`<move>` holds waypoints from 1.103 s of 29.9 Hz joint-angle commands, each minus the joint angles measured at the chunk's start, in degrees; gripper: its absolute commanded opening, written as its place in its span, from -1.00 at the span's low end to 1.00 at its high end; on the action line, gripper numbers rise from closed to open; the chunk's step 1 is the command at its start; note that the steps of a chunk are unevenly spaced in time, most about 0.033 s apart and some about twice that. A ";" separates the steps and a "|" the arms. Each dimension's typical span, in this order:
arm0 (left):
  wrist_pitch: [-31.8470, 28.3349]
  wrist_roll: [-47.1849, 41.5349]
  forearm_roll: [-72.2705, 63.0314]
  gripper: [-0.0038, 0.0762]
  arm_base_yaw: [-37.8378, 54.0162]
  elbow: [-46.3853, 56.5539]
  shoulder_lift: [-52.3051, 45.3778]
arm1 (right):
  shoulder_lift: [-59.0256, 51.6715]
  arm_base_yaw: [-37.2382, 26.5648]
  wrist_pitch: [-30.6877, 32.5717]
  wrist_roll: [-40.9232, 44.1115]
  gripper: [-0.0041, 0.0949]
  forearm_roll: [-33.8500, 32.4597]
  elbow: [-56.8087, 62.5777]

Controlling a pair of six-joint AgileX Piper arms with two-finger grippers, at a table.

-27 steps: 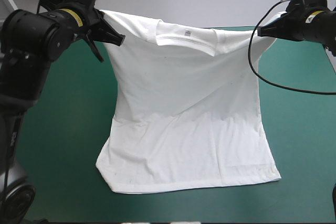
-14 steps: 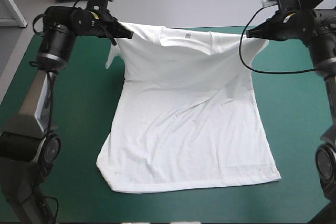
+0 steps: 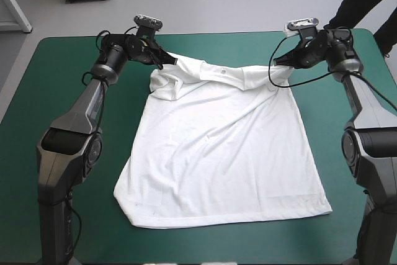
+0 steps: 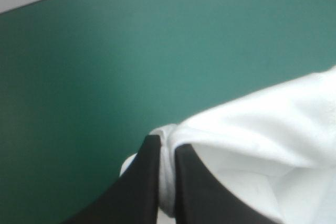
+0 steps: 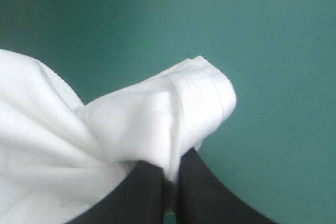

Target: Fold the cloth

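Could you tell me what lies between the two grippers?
The T-shirt: its collar edge runs from the left gripper to the right gripper, each shut on a shoulder, as the high view shows.

- The T-shirt (image 3: 223,153) is plain white, with no print or stripe; its creases shade to pale grey.
- A small grey label (image 3: 218,68) marks the T-shirt's collar.
- The table's cover (image 3: 62,103) around the T-shirt is an even, unpatterned teal-green.
- The left gripper (image 3: 169,60) and right gripper (image 3: 280,60), at the T-shirt's shoulders, have plain black fingers.
- The left arm (image 3: 84,107) and right arm (image 3: 366,107) are dark grey and black.
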 commanded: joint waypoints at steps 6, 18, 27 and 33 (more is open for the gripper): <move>-4.65 2.00 -6.68 -0.96 1.71 -4.89 0.99 | 2.66 -0.48 -2.71 -4.17 -0.94 3.78 -5.44; 13.68 4.55 -11.66 0.21 4.45 -6.98 -0.48 | 0.97 -6.04 9.71 -6.46 0.31 12.20 -5.58; 28.86 -0.15 -11.52 0.31 4.45 -3.93 -7.33 | -10.84 -9.11 12.03 -7.89 0.22 13.60 3.41; 28.86 -0.72 -8.49 0.27 3.90 11.76 -22.29 | -25.45 -8.86 11.75 -7.73 0.22 14.29 23.18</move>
